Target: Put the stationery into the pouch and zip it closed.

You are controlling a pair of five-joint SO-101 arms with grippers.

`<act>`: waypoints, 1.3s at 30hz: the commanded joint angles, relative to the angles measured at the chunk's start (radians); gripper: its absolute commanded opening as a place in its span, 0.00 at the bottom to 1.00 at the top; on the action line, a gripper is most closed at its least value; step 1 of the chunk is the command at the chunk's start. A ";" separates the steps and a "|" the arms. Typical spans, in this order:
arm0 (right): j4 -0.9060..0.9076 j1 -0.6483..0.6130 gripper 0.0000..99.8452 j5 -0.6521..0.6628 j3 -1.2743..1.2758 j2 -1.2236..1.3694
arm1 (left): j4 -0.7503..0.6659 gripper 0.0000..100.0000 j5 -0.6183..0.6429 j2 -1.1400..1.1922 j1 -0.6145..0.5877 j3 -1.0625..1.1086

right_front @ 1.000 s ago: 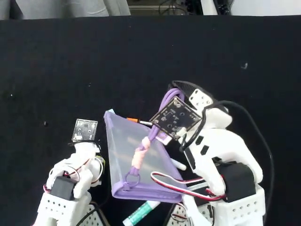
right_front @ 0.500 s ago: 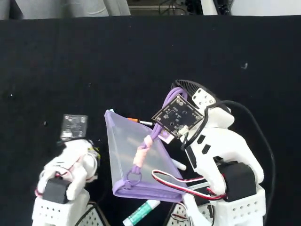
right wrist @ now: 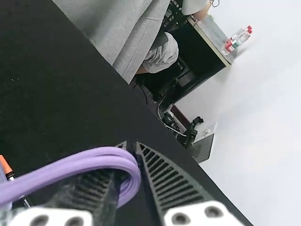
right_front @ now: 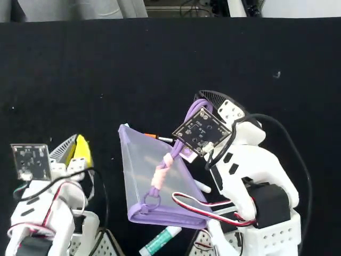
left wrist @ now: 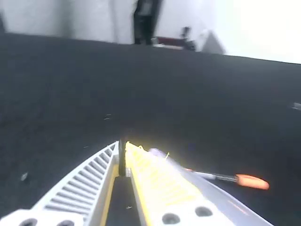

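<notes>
High view: purple pouch centre frame, probably soft, light, floppy; best gripped at zip edge. Its strap pinched in right claw. Lower left, left claw closed, empty.

Left arm: it has swung away from the pouch toward the near left corner of the bench, with the larger part of the swing in the last half-second.
Left hand: a second ago it was hidden under its own camera board. It now shows ahead of that board, yellow finger and white ribbed finger pressed together.
Pouch, from the left hand: it was just beside the hand and is now well apart from it, with bare bench between.
Right hand: clamped on the purple strap, it has shifted a touch farther from the left hand.
</notes>
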 commanded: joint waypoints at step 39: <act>-0.002 0.017 0.01 0.008 -0.024 -0.010 | 0.423 0.24 -0.936 0.006 0.667 -0.329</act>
